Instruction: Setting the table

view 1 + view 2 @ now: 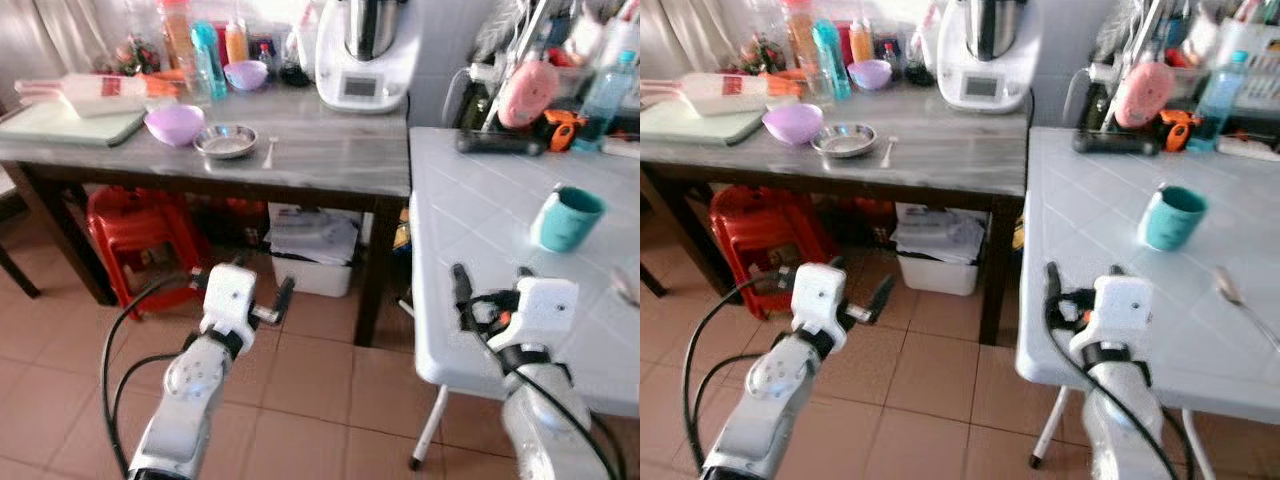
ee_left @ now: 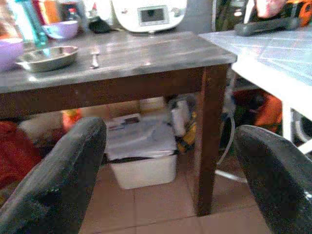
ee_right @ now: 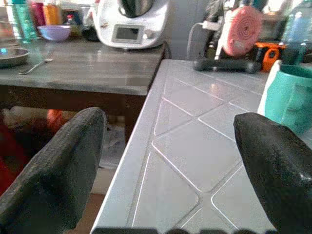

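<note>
right gripper (image 3: 168,161) fingers spread, empty, over near left edge of white tiled table (image 1: 480,215) | left gripper (image 2: 170,170) fingers spread, empty, above floor before dark wooden table (image 1: 320,150) | teal cup (image 1: 566,219) upright on white table, right | metal bowl (image 1: 226,140), fork (image 1: 270,152), purple bowl (image 1: 175,124) on far wooden table, left

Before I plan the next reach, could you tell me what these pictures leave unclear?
- Teal cup: contents hidden by its wall; cut by the right wrist view's edge.
- Spoon on the white table: blurred, runs off the right eye view.
- Bottles behind the purple bowl: labels too blurred.
- Bin: partly shaded under the grey table.
</note>
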You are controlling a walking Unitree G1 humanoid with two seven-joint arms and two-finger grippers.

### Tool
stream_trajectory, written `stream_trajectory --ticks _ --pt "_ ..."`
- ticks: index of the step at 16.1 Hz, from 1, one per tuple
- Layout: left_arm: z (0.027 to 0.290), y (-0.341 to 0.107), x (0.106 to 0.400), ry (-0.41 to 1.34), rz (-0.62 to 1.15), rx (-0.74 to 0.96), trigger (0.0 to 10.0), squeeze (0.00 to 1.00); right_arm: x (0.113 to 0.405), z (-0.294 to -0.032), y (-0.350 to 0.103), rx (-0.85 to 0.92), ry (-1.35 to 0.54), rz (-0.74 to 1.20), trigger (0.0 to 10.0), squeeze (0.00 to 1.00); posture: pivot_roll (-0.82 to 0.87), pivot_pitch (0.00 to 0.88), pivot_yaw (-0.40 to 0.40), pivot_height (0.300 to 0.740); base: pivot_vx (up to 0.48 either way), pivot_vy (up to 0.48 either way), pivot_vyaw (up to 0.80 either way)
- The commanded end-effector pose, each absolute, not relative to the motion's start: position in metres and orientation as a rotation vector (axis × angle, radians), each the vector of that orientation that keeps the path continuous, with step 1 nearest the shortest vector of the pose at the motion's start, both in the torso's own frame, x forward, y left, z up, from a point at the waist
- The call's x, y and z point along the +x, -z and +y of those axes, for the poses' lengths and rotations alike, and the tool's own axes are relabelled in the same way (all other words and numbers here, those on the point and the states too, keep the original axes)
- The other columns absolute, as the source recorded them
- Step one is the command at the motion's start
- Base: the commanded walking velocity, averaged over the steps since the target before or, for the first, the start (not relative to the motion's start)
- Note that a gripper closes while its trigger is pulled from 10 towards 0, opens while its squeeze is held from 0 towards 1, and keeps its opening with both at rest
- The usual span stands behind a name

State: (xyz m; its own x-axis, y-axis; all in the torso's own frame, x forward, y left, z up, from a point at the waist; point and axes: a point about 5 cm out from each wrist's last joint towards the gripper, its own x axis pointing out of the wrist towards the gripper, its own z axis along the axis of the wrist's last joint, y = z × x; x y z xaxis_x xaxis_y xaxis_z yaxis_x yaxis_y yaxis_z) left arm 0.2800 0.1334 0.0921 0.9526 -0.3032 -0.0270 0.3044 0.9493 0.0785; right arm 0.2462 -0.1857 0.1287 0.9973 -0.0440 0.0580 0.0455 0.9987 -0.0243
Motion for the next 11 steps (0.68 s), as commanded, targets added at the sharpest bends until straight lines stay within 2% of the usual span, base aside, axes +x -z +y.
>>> stream_trajectory --ticks 1,11 --pt "0.1311 -0.0958 0.2816 0.322 0.001 0.080 10.0 0.00 0.2458 -0.1897 -0.1310 -0.033 0.058 -0.066 10.0 0.00 -0.03 0.008 0.026 0.740 0.000 -0.364 0.00" --pt "0.1299 -0.0957 0.2815 0.323 0.001 0.084 10.0 0.00 0.2463 -0.1889 -0.1313 -0.068 0.042 -0.071 10.0 0.00 -0.03 0.004 0.024 0.740 0.000 -0.362 0.00"
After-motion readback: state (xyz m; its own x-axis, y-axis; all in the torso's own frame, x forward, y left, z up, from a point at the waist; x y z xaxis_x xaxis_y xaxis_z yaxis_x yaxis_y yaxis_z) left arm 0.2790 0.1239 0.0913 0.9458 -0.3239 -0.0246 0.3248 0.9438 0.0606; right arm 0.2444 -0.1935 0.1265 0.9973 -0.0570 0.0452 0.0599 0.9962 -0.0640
